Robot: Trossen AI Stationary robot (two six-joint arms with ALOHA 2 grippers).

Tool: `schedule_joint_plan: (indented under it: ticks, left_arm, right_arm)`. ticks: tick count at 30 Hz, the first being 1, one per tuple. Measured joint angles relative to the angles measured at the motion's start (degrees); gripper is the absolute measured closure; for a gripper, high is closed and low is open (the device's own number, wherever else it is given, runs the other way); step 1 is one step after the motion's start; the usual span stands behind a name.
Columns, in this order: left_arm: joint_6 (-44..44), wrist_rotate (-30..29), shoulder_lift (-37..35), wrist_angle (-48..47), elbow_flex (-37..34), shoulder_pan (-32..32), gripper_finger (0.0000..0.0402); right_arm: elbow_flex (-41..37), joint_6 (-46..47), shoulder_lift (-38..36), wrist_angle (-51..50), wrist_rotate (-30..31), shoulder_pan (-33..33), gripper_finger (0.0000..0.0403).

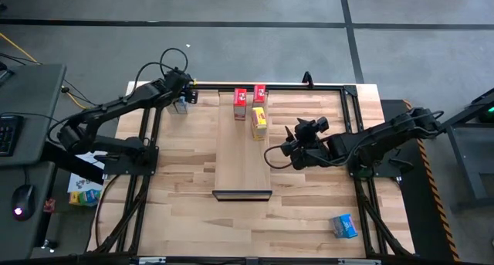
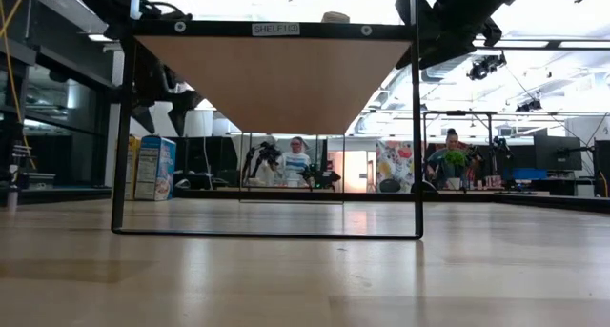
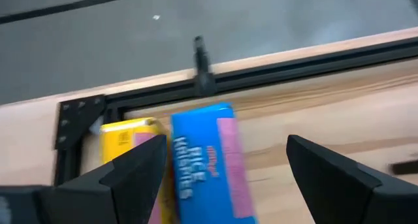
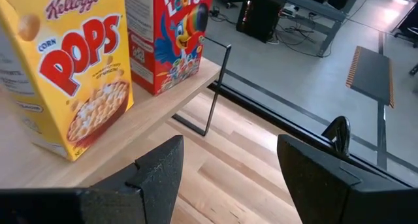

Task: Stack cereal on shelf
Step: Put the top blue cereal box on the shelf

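Blue Rice Krispies box (image 3: 209,165) stands directly ahead between the left gripper's (image 3: 225,175) spread, empty fingers, long axis upright.

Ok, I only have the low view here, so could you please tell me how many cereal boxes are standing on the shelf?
Observer: Three. A red box, a second red box and a yellow box stand at the far end of the shelf.
Operator: Thank you. Is the right gripper holding anything?
Observer: No. The right gripper is open and empty at the shelf's right edge, facing the yellow box.
Operator: And the left gripper, please?
Observer: The left gripper is open, its fingers either side of a blue box in the table's far left corner.
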Motion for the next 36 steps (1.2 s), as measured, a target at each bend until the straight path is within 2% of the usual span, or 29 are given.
schedule_joint_plan:
  ticks: [8,13,27,36]
  left_arm:
    - [-0.9,-0.2,2.7,-0.5,0.0,1.1,0.0096]
    - [-0.9,2.3,3.5,0.0,0.0,1.1,0.0096]
    - [-1.8,0.9,3.8,-0.4,0.0,1.8,0.0096]
    - [-1.5,1.3,9.1,-0.4,0.0,1.8,0.0097]
  right_arm:
    - [0.0,0.0,0.0,0.2,-0.3,0.0,0.0163]
    - [0.0,0.0,0.0,0.2,-0.3,0.0,0.0163]
    - [0.0,0.0,0.0,0.7,-0.3,0.0,0.0163]
    - [0.0,0.0,0.0,1.3,0.0,0.0,0.0163]
